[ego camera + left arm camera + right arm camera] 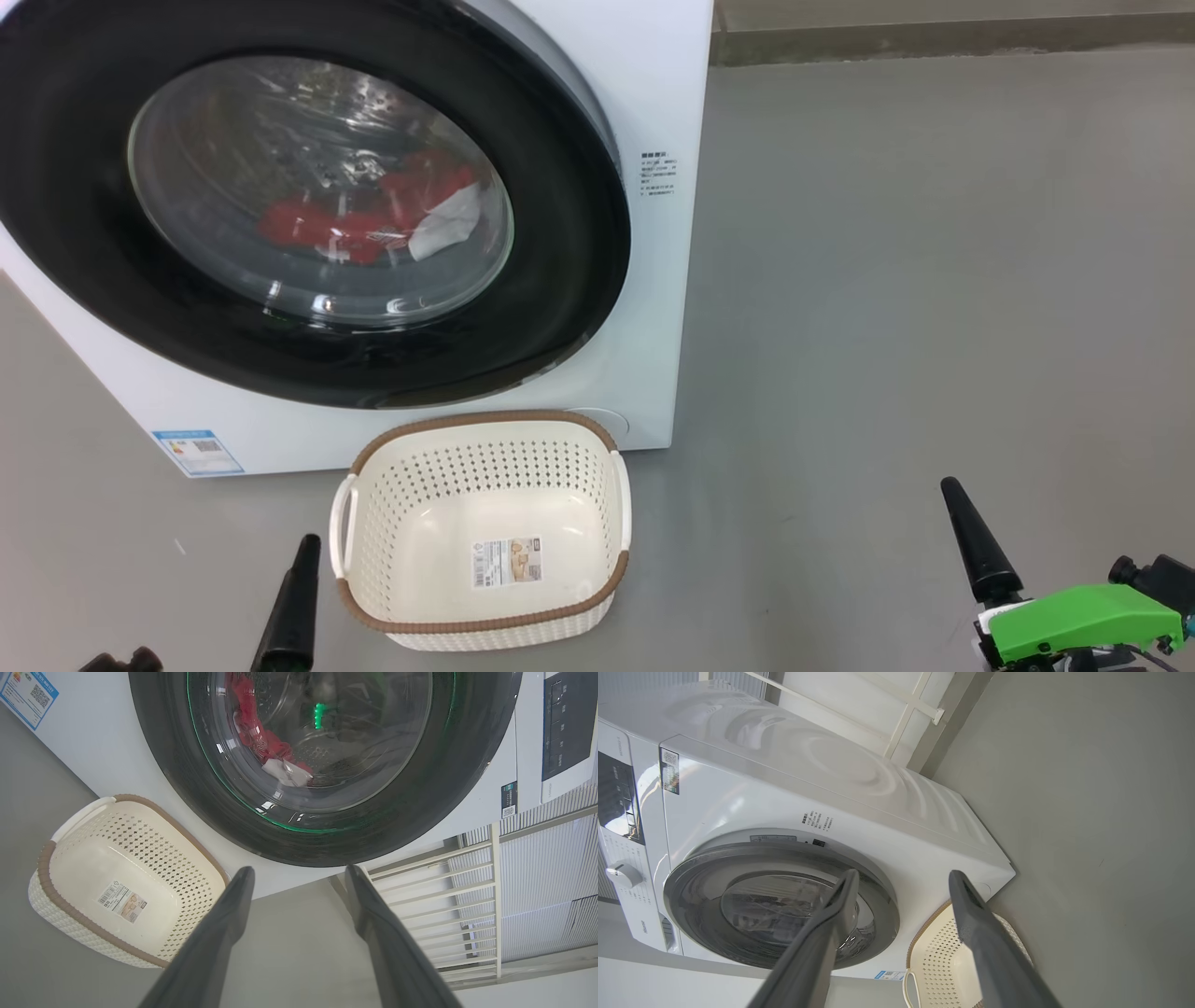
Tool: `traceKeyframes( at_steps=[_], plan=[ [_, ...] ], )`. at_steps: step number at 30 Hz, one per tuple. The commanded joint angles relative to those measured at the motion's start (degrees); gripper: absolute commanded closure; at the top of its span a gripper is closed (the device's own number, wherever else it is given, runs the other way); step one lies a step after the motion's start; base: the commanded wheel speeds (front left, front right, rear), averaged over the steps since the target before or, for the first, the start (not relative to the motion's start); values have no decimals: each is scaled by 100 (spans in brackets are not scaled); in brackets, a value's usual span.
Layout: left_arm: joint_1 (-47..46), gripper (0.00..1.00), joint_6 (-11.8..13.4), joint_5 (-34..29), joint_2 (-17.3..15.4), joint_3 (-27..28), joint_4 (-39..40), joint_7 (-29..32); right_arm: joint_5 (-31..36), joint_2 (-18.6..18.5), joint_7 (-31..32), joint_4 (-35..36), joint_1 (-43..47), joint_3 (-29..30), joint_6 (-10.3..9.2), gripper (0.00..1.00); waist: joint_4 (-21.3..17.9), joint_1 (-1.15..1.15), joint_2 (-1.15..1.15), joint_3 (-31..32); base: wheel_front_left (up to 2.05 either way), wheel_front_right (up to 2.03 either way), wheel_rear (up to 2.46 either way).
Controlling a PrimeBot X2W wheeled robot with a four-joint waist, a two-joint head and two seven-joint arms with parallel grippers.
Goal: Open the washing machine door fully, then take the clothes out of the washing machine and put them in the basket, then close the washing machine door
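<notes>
We see washing machine door [233,140] shut, clothes [373,219] behind its glass — basket [485,467] just before door; left end effector [300,871], right end effector [904,875] spread.

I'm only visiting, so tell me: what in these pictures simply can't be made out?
1. Head view: clothes behind the washing machine door glass; reflections hide how many pieces.
2. Head view: basket sticker print, too small to read.
3. Right wrist view: basket, cut off by the bottom edge.
</notes>
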State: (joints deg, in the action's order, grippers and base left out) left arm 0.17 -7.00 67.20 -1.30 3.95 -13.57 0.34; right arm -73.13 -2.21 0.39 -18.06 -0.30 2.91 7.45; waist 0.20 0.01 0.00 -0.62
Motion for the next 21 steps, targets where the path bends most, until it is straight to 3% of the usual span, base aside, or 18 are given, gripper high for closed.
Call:
traceKeyframes(
  at_steps=[1, 21],
  plan=[
    [-67, 0, -14, -186, -80, 60, 205, -64, 167, -102, -81, 181, -76, -59, 1, 0, 2, -1, 0, -3, 0, 0, 0],
    [63, 0, 120, -1743, -93, -56, 492, -387, 1424, -202, -402, 203, 4, -223, 2, 0, 21, -1, 0, 11, 0, 0, 0]
  ],
)
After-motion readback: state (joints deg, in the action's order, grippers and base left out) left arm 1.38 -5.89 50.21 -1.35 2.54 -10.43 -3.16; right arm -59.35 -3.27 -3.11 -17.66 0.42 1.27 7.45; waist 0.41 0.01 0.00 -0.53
